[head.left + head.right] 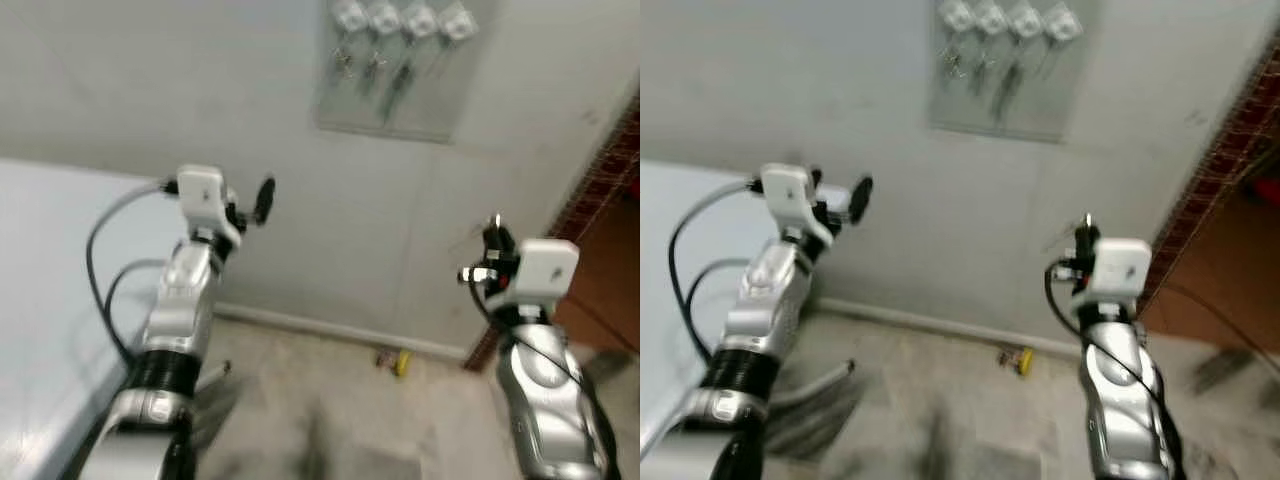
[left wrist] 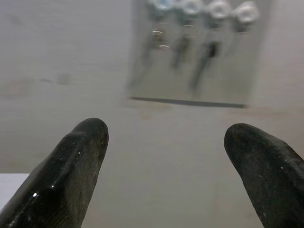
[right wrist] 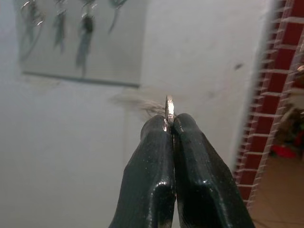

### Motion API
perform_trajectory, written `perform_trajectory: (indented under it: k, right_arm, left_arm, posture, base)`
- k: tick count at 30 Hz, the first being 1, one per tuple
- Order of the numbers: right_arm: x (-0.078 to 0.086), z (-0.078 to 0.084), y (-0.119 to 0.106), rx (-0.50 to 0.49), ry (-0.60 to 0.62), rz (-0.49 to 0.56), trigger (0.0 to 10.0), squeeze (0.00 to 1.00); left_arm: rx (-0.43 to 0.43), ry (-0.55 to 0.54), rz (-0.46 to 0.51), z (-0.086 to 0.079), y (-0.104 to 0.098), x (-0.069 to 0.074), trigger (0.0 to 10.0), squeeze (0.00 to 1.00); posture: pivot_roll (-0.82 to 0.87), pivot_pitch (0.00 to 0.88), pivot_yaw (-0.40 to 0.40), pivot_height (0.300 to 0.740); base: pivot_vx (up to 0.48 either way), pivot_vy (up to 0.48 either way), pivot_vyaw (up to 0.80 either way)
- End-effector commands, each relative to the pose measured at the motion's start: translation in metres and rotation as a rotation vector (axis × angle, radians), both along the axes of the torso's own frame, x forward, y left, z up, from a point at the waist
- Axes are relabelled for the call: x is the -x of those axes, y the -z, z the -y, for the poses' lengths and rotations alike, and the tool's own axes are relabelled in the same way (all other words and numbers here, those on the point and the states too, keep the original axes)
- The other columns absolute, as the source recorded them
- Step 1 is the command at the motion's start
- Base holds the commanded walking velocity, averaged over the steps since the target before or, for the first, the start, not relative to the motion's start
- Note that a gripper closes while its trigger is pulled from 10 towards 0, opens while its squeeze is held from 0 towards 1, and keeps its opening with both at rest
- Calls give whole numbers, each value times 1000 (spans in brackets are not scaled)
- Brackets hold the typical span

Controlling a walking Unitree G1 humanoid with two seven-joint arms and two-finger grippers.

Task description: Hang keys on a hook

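I pinched the key ring [image 3: 169, 108] in the right gripper [image 3: 170, 124], left gripper [image 2: 166, 156] spread, hook rack [image 1: 395, 70] well above, hanging undone.

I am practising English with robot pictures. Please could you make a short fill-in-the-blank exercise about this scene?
1. The right gripper has its jaws closed on a thin metal ____.
2. The left gripper has its jaws ____ and holds nothing.
3. The key rack is mounted on the ____.
4. A small yellow object lies on the ____ by the baseboard.

Missing words: ring; open; wall; floor
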State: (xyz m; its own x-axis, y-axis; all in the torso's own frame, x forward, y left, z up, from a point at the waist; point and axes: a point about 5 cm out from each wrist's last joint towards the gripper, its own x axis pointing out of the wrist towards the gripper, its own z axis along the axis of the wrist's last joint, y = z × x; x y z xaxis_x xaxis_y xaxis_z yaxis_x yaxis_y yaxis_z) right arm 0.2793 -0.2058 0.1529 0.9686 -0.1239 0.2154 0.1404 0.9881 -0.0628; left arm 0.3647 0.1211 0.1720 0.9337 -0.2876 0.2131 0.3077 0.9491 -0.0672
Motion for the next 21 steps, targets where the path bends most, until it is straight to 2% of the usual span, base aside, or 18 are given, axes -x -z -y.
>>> perform_trajectory:
  k: [1, 10, 12, 13, 17, 21]
  right_arm:
    - [-2, -9, -8, -6, -27, 36, 10000, 0]
    - [-2, -6, -1, -45, 56, -26, 10000, 0]
    - [-2, -6, 1, -60, 48, -39, 10000, 0]
    - [-1, -7, -1, -30, 36, -27, 10000, 0]
    - [1, -13, 0, -64, -40, -28, 10000, 0]
    - [2, -14, -1, -50, -48, -15, 10000, 0]
  left_arm:
    - [10, -27, 6, -12, -4, -1, 10000, 0]
    - [29, -19, -32, -9, -2, -1, 10000, 0]
    - [27, -11, -64, -9, 1, -1, 10000, 0]
    - [11, -8, -59, -10, 1, -1, 10000, 0]
    - [3, 20, -69, -10, 2, 0, 10000, 0]
    - [-3, 31, -69, -11, 2, 0, 10000, 0]
  posture:
    - [-85, 6, -4, 740]
    - [-86, 12, -7, 740]
    - [-87, 13, -8, 740]
    - [-87, 10, -8, 740]
    - [-86, 10, -10, 740]
    - [-86, 8, -10, 740]
  base:
    - [0, 0, 0]
    - [0, 0, 0]
    - [0, 0, 0]
    - [0, 0, 0]
    - [0, 0, 0]
    - [389, 0, 0]
